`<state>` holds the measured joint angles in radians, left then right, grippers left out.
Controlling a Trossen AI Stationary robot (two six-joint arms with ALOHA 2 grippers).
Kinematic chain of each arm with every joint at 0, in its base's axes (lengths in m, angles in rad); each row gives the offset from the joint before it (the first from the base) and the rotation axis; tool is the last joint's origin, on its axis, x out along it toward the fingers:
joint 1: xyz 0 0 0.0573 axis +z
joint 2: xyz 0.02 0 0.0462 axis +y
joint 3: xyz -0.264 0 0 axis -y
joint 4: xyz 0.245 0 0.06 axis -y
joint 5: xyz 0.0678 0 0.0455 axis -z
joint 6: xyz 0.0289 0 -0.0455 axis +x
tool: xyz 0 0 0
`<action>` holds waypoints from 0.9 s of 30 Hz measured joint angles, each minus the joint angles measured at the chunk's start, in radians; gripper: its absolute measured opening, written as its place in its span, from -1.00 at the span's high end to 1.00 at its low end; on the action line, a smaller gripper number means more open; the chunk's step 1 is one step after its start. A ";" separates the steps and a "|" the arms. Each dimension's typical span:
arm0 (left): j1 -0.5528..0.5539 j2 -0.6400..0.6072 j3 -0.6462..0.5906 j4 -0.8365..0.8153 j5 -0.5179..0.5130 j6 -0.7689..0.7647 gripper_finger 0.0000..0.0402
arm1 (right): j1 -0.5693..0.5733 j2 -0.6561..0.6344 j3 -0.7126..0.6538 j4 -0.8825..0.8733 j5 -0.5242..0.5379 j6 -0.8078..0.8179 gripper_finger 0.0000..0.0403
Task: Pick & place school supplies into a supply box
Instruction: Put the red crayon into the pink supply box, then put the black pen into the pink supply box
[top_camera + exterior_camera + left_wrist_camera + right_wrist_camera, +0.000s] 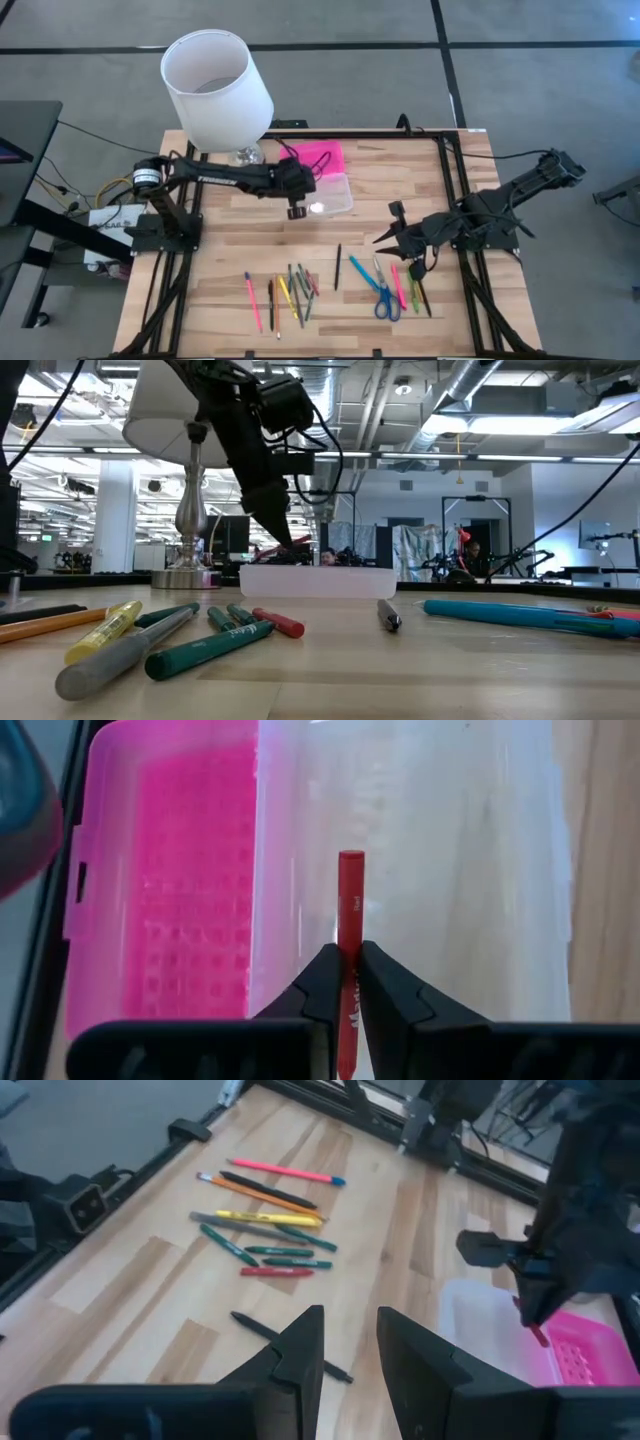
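Pale wooden planks form the smooth table (230, 310). Above the clear plastic supply box with its pink gridded lid (170, 890), the left gripper (345, 970) clenches a thin red pen (349, 895); its print is unreadable. The right gripper (350, 1345) hovers apart, fingers parted, holding nothing.

table (400, 170): pale wood, matt | supply box (460, 870): clear plastic, lid (170, 870) pink, ribbed | lampshade (215, 85): white, matt
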<state>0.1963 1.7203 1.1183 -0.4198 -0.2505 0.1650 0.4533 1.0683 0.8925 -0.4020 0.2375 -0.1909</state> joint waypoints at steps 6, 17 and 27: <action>0.009 0.000 0.000 0.013 0.029 0.036 0.89 | -0.043 0.000 0.000 -0.006 0.000 0.025 0.54; 0.006 0.000 0.000 0.034 0.002 0.053 0.41 | -0.093 0.000 0.000 -0.038 0.000 0.125 0.54; -0.103 -0.080 0.000 0.004 0.011 0.068 0.39 | -0.052 0.000 0.000 -0.183 0.135 0.442 0.54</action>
<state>0.0937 1.6400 1.1187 -0.4163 -0.2397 0.2331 0.4009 1.0686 0.8925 -0.5848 0.3724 0.2506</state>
